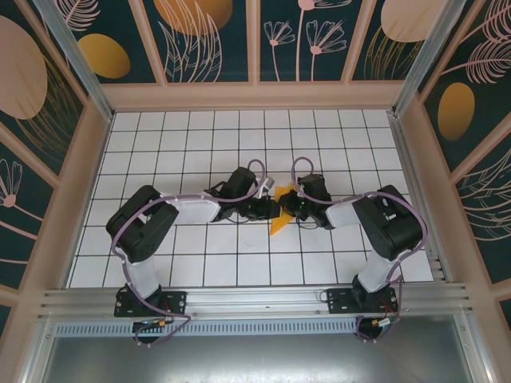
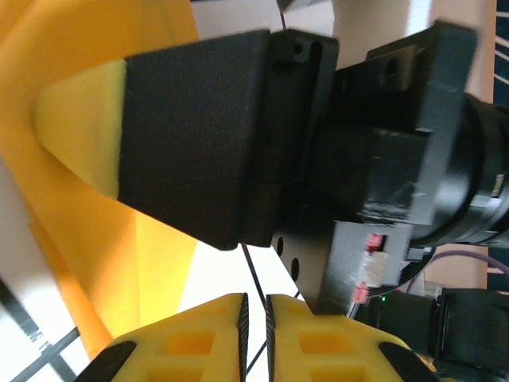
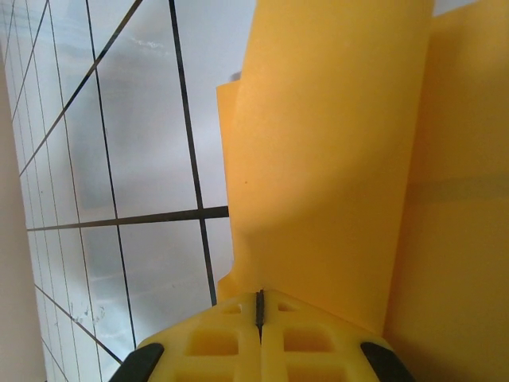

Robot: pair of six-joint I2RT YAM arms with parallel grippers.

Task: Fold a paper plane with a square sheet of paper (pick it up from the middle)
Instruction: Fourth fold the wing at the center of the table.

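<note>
Right jaws clenched on the square sheet of paper (image 3: pixel 334 175), its long axis straight ahead of their tips; left jaws slightly parted, empty, just beside it.

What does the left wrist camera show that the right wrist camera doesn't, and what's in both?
Left wrist, not right: the right tool side-on, with its black shell and the black wrist housing behind. Right wrist, not left: a wide stretch of the white gridded table. Both: the orange-yellow paper up close, and the camera's own yellow fingers at the bottom edge.
</note>
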